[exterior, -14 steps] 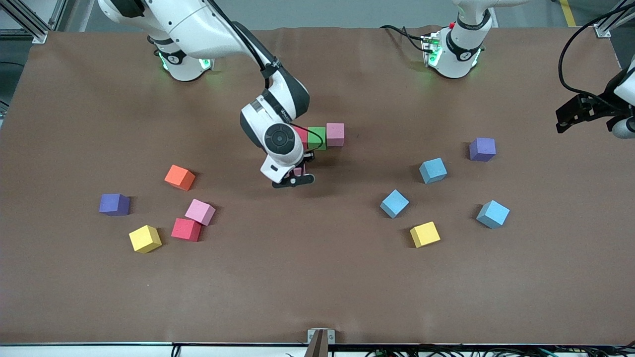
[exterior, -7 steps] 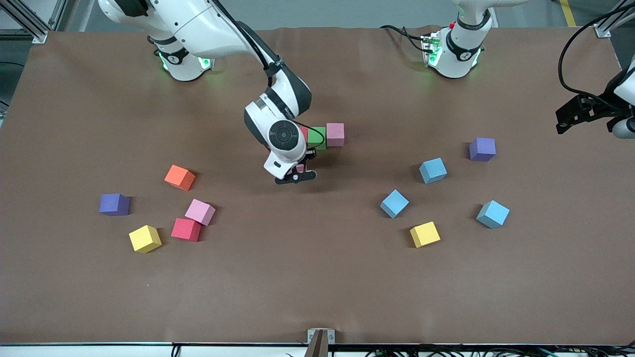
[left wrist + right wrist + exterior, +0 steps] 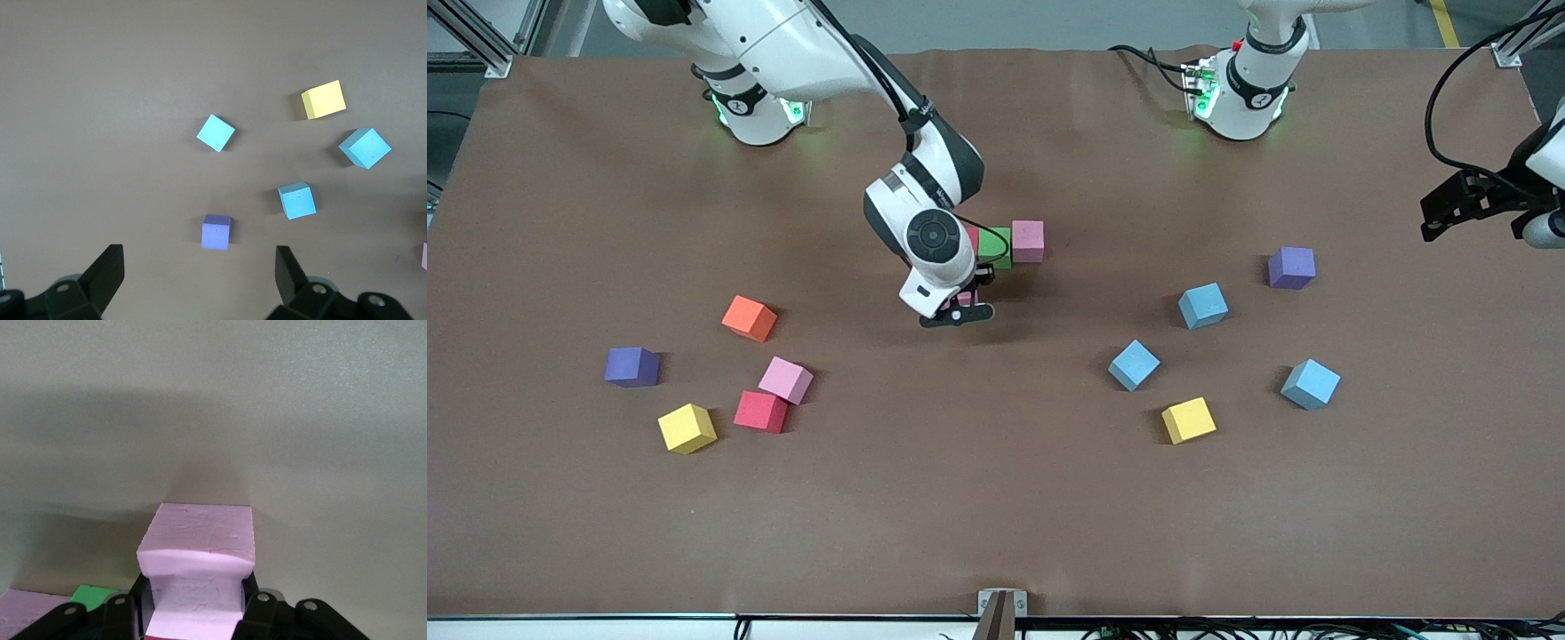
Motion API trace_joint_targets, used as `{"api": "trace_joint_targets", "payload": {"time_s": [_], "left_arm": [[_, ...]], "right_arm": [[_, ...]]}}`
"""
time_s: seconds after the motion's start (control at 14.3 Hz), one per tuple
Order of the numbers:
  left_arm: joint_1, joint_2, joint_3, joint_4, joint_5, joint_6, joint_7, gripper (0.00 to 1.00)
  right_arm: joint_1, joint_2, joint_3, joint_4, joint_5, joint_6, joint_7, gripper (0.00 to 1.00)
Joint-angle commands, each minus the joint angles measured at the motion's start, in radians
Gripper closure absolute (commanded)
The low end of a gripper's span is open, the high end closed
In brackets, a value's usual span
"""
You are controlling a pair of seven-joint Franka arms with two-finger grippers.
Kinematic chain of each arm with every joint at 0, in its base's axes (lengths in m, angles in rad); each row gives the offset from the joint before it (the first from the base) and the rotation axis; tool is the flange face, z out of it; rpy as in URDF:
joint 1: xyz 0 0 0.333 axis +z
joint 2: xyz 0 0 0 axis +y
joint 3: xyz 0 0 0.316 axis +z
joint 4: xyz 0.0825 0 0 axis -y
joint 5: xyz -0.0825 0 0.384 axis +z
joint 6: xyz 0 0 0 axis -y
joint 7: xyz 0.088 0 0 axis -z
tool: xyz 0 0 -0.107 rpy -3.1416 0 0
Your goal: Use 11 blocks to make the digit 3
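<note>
Right tool (image 3: pixel 193 613) pinches a pink block (image 3: pixel 198 553) — left tool (image 3: pixel 200 273) spread wide.

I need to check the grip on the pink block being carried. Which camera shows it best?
The right wrist view: the pink block is at the bottom centre of the frame, pinched in the right tool. The front view shows only a sliver of it under the right arm's wrist. The left wrist view does not show it.

Open left gripper (image 3: pixel 200 280) above scattered foam cubes on a brown table (image 3: pixel 100 100).
Three light blue foam cubes (image 3: pixel 216 133), one yellow foam cube (image 3: pixel 324 100), one purple foam cube (image 3: pixel 216 232), all apart.
</note>
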Motion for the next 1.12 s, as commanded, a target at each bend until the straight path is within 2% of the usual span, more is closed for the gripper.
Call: {"api": "trace_joint_targets", "payload": {"time_s": [0.0,1.05], "left_arm": [[0.000,-0.015,0.000,-0.002,-0.027,-0.002,0.000,0.00],[0.002,-0.012,-0.003,-0.001,-0.051,0.000,0.017,0.00]], "right_arm": [[0.022,-0.022,-0.005,-0.047,0.007,0.037,0.058,0.50],[0.036,-0.030,-0.005,-0.076,0.007,0.028,0.063,0.49]]}}
